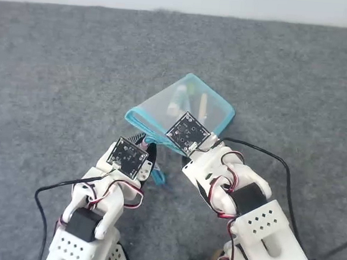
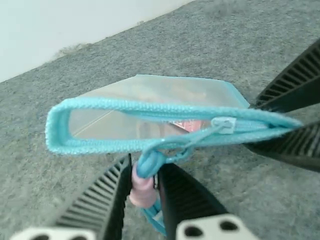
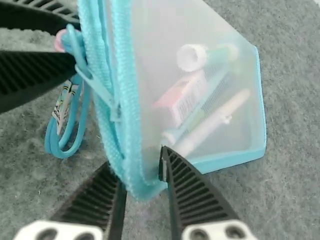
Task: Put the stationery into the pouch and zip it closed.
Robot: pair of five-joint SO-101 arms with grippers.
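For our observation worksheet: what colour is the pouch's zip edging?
The zip edging is turquoise, clearest in the left wrist view.

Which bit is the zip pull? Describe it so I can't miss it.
On the grey table lies a clear pouch with a turquoise rim, its end held by the right gripper. From its zip slider a blue cord runs between the left gripper's fingers. It is the only looped string there, and carries a pink bead.

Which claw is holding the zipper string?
The left claw, pinching the blue zipper cord just above its pink bead. The right claw instead grips the pouch at the end of its zipper edge.
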